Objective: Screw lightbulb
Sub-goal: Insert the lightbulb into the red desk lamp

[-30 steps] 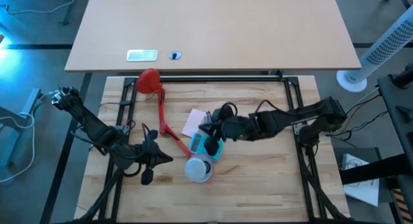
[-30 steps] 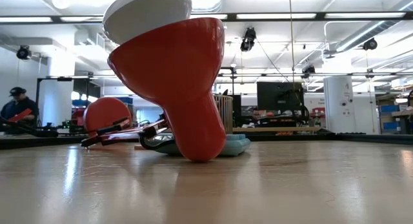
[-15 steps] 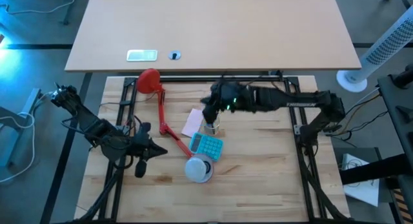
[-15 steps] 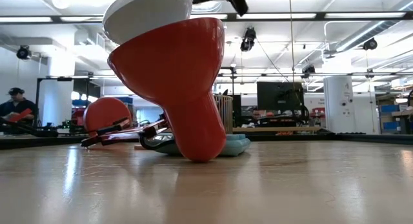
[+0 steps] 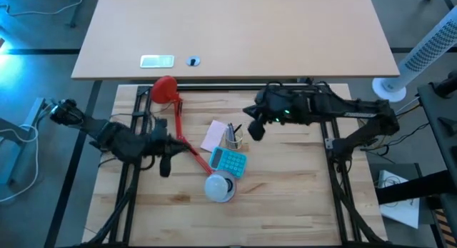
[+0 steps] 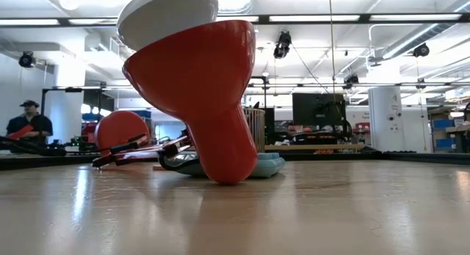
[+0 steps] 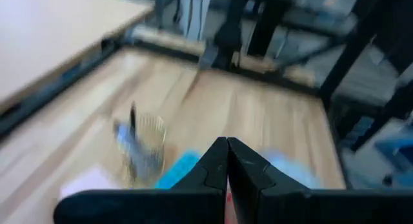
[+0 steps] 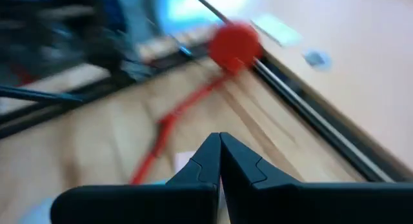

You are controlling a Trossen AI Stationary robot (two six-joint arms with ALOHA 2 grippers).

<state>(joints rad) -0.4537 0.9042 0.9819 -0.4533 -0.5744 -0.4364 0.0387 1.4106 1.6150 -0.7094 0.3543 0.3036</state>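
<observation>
Both arms have pulled back. Right fingers (image 5: 255, 131) and left fingers (image 5: 165, 164) are pressed together, holding nothing. Small white mushroom-shaped lightbulb: I cannot find it; round red-and-white lamp shade (image 5: 220, 187) lies near.

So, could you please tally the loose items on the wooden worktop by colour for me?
Red: 1, the desk lamp with a white shade face.
Blue: 1, the calculator.
Pink: 1, the paper pad.
Wire mesh: 1, the pen cup.
Total: 4.

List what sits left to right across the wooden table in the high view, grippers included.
Left gripper → red lamp base → pink note → mesh pen cup → right gripper.
</observation>
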